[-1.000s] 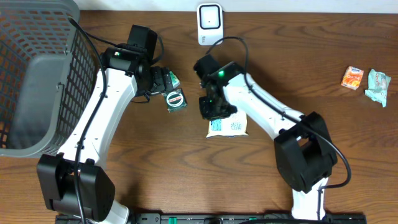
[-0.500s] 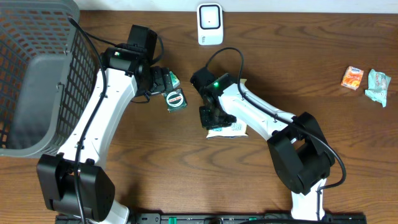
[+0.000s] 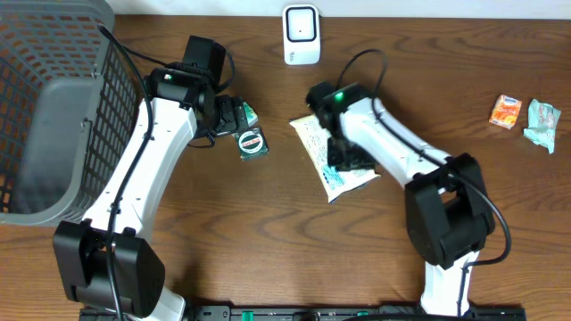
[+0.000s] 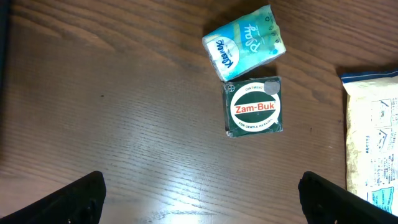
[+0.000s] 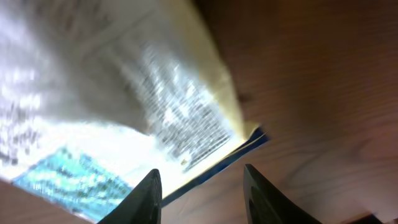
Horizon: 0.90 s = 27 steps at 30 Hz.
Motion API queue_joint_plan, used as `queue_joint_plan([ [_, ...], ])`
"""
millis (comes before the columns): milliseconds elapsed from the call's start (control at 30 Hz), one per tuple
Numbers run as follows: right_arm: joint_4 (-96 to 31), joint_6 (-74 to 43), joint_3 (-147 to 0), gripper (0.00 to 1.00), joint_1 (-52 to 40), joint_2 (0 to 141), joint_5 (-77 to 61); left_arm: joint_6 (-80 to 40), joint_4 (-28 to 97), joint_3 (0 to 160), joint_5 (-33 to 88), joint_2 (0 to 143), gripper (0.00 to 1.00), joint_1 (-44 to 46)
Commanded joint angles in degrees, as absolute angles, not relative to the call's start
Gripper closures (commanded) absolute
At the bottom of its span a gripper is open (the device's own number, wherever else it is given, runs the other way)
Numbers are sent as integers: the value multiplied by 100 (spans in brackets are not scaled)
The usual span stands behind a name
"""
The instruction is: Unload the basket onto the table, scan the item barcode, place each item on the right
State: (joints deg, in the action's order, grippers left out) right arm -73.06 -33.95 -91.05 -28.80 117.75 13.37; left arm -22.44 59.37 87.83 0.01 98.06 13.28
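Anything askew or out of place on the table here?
The white packet lies at a slant under the right gripper. An orange packet and a teal packet sit far off to the right. Nothing is spilled.

What my cameras lose.
In my right wrist view the packet [image 5: 124,106] is a smear with unreadable print, and it runs off the top and left edges. Only the tips of my right claw [image 5: 202,186] show at the lower edge, and I cannot tell whether they pinch it. From overhead that claw is hidden under my own wrist. In my left wrist view the packet [image 4: 373,143] is cut by the right edge, and my left claw [image 4: 202,199] shows only as two dark tips in the lower corners. Overhead, the basket [image 3: 53,107] runs off the upper left, and the orange pack [image 3: 505,111] and green pack [image 3: 542,123] at far right are too small to read.
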Motion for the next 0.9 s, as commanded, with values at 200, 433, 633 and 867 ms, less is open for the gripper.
queue_joint_plan([
  [200, -6659, -2471, -9244, 65, -2849, 11773, 8, -2213, 5953, 8831, -64, 9804, 2, 1315],
  [433, -6381, -1717, -9244, 65, -2860, 11773, -1358, -2213, 5953, 8831, -64, 9804, 3, 1315],
  [633, -6602, -1361, -9164, 64, -3037, 11775, -1623, -2213, 5953, 8831, -64, 9804, 3, 1315],
  [867, -6377, -1660, -8705, 59, -3382, 11778, -768, -2213, 5953, 8831, -64, 9804, 2, 1315],
])
